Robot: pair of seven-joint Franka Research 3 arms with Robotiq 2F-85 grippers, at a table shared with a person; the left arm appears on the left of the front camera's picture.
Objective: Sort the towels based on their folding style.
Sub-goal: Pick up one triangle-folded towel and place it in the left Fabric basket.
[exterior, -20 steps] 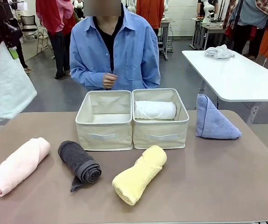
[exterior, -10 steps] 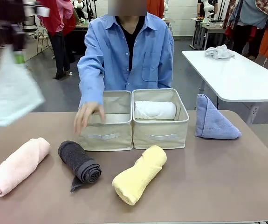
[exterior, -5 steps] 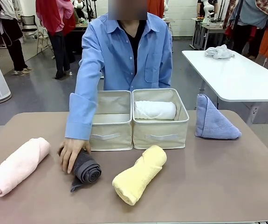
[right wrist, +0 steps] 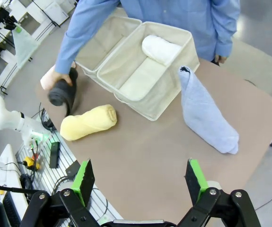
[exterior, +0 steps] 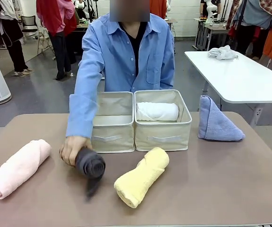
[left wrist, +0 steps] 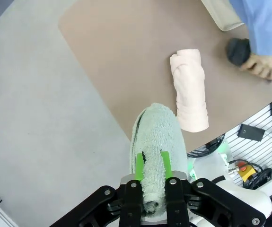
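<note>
One of the six towels looked sorted. In the front view, the white roll (exterior: 157, 111) lay inside the right-hand bin (exterior: 163, 138), while the left-hand bin (exterior: 108, 138) touching it appeared bare. The person's hand (exterior: 73, 149) gripped the dark grey roll (exterior: 91, 164), blurred and apparently raised off the tabletop (exterior: 211, 179) in front of the left-hand bin. The pink roll (exterior: 16, 168) and the yellow roll (exterior: 141, 176) lay loose on the tabletop. The lavender-blue triangle fold (exterior: 216, 124) stood just beside the right-hand bin.

In the left wrist view, the left tool (left wrist: 152, 165) was clenched on the sage-green towel (left wrist: 154, 137), held high near the tabletop's edge. The pink roll lay nearest beyond its fingertips. The person's hand and the dark grey roll were farther off, well apart from it.

In the right wrist view, the right tool (right wrist: 139, 177) hung released above the tabletop, jaws wide and grasping nothing. The lavender-blue triangle fold lay nearest ahead of it, toward its right finger. The yellow roll sat toward its left finger, and both bins lay beyond.

On this evidence the job had barely begun. Three rolls looked due to join the white roll, and the two triangle folds had yet to reach a bin.
</note>
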